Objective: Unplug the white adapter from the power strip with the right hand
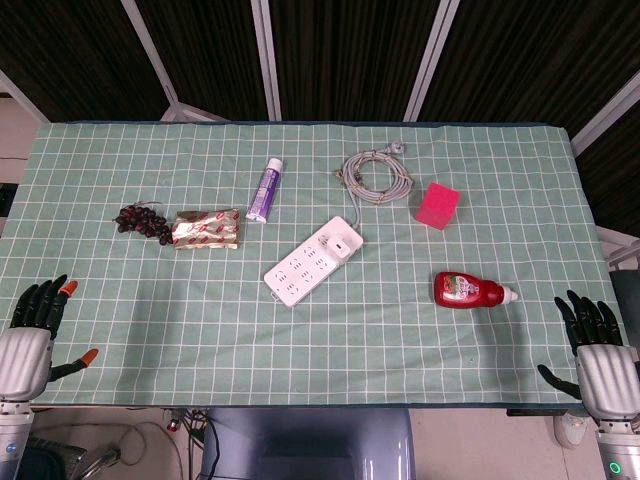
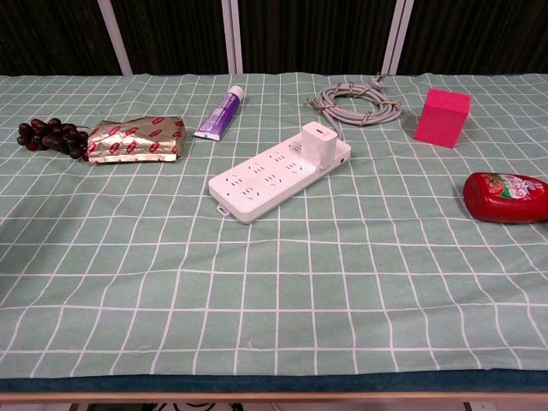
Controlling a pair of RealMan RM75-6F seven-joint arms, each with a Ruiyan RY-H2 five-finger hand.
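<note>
While the white adapter sits plugged into the far right end of the white power strip, it stands upright as a small, smooth-sided block with rounded corners, its top raised well above the strip's flat face. That strip lies diagonally near the middle of the surface, which is covered by a green cloth with a white grid, and rows of sockets run along its length. Both robot hands hover at the near edge, well apart from the strip: the left robot hand at the near left corner and the right robot hand at the near right corner, each holding nothing with its dark fingers spread. A red bottle with a white cap lies on its side to the right of the strip; what it contains cannot be told. Beyond the strip lie a coiled grey cable, a pink cube, a purple-and-white tube, a foil snack packet and a bunch of dark grapes.
</note>
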